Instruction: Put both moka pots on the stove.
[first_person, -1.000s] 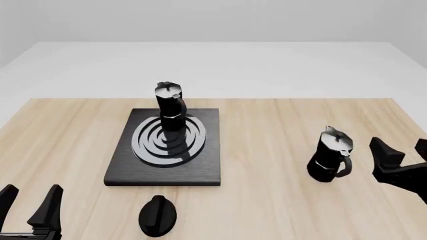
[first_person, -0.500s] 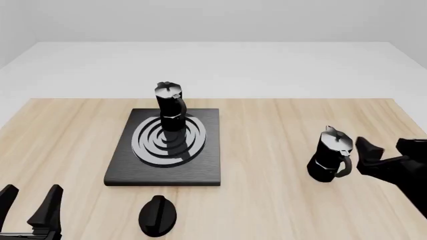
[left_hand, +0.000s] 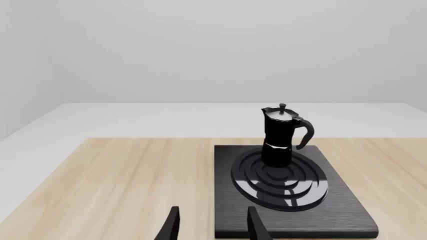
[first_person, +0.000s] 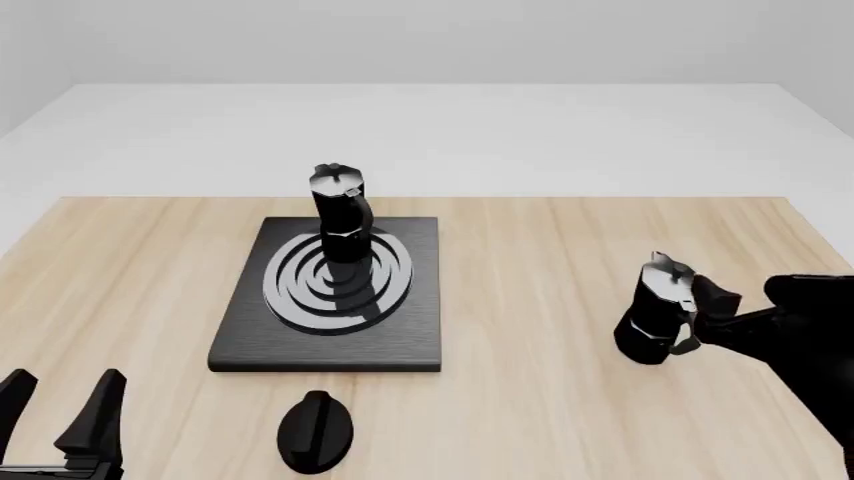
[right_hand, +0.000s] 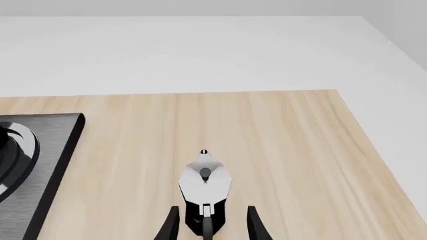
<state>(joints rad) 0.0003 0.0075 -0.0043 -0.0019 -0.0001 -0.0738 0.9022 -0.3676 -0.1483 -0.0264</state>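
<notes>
The stove (first_person: 328, 305) lies flat on the wooden table (first_person: 534, 250), and everything else is placed here from it. One moka pot (first_person: 342, 218) stands upright on the stove's silver ring burner (first_person: 336, 283), toward the burner's far edge, its lid and knob on top. In the left wrist view the same pot (left_hand: 283, 137) shows its black handle pointing away from the stove's middle toward the slab's side edge.

The second moka pot (first_person: 657, 318) stands upright on the bare table well to the right of the stove, clear of the slab and not touching it. Its silver lid catches the light, and its handle faces the right gripper (first_person: 727, 312).

The right gripper reaches in from the right side, far from the stove. Its fingers are spread apart, one on each side of the second pot's handle end; in the right wrist view the pot (right_hand: 205, 192) sits between the two fingertips (right_hand: 171, 222) with a gap showing on both sides, so nothing is clamped.

The left gripper (first_person: 60, 415) hovers near the table's near edge, to the left of the stove and nearer than it. Its fingers stand wide apart and hold nothing.

A small black teardrop-shaped knob (first_person: 315, 431) lies on the table just in front of the stove's near edge.
</notes>
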